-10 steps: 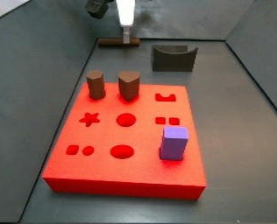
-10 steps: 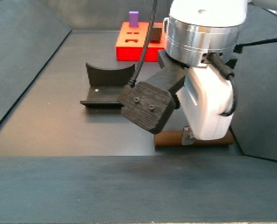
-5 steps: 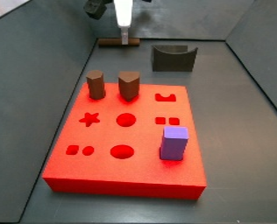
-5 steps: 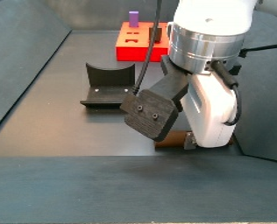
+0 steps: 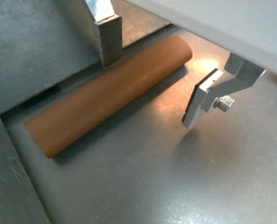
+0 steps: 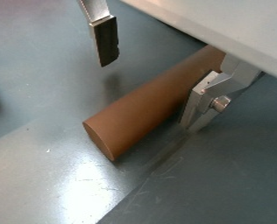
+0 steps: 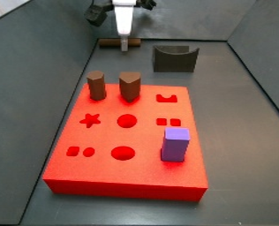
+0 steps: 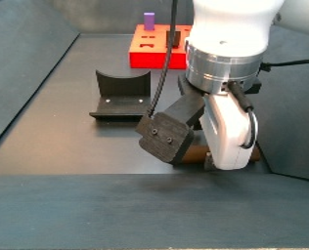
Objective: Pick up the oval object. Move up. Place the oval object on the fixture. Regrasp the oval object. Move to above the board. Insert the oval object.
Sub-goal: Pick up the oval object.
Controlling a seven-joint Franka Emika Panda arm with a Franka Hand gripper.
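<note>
The oval object (image 5: 100, 101) is a long brown peg lying flat on the grey floor, also seen in the second wrist view (image 6: 147, 114). My gripper (image 5: 152, 87) is open and straddles it, one finger (image 5: 110, 39) on each side with gaps to the peg; nothing is held. In a side view the gripper (image 7: 126, 42) hangs low over the peg (image 7: 110, 42) at the back of the floor, left of the fixture (image 7: 174, 58). The red board (image 7: 142, 132) lies in front. From the opposite side the arm (image 8: 229, 117) hides most of the peg (image 8: 186, 160).
Two short brown pegs (image 7: 96, 86) (image 7: 130, 85) and a purple block (image 7: 175, 144) stand in the board. The enclosure's grey walls run close behind the peg. The fixture (image 8: 118, 93) sits between the arm and the board (image 8: 151, 51).
The gripper has come down towards the floor, so its open fingers now sit on either side of the oval object. The peg, fixture and board have not moved.
</note>
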